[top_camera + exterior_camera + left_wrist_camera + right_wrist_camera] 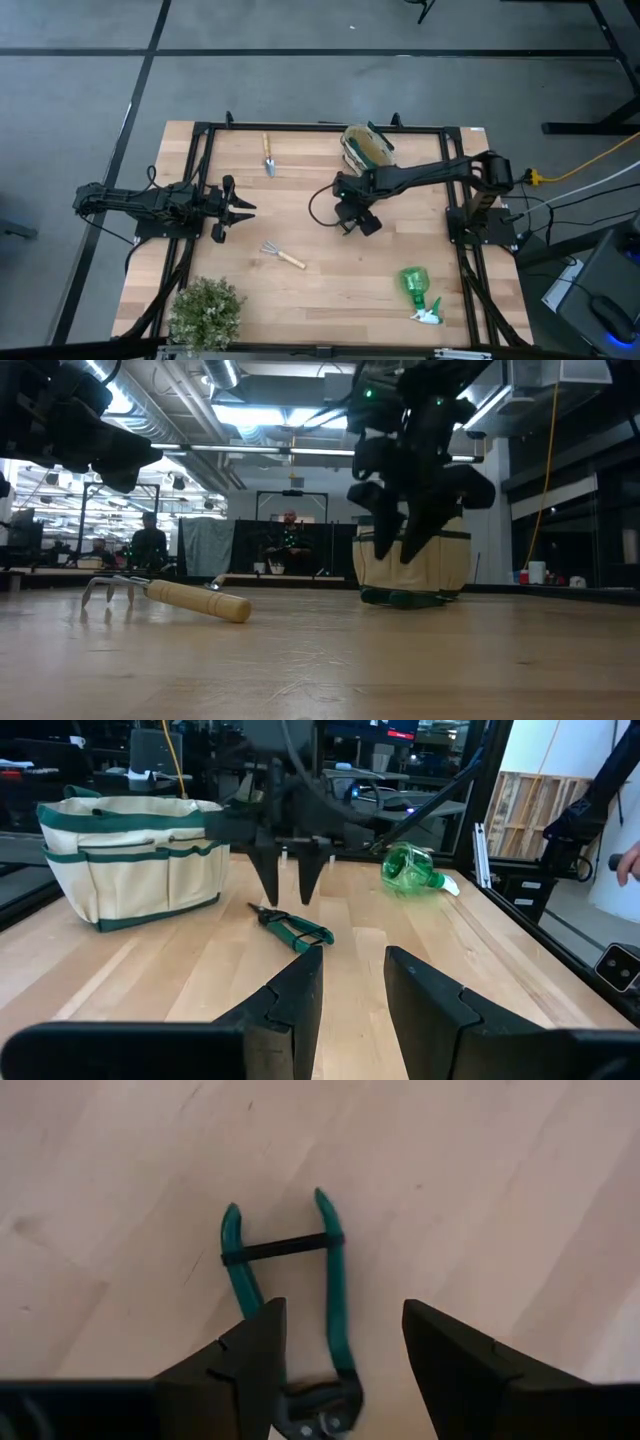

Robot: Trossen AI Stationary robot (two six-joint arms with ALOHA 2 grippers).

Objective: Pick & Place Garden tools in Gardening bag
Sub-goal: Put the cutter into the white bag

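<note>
— Those pruning shears with the teal-green handles (335,1295), just under the black right gripper (340,1355): what's the dark stripe?

— A black band across both handles; the pivot end is dark grey metal. The pale wooden tabletop (330,290) shows light, streaky grain around them.

— And the soft fabric bag (130,855) beyond that gripper?

— Cream pockets, dark green trim along rim and base.

— The translucent green spray bottle (415,283)?

— Bright green body, white trigger, off to the gripper's side.

— The little rake (165,596)?

— Tan wooden handle, grey metal prongs. The trowel (268,155) matches: light wood, silvery blade. The bushy plant (206,312) is speckled grey-green.
</note>
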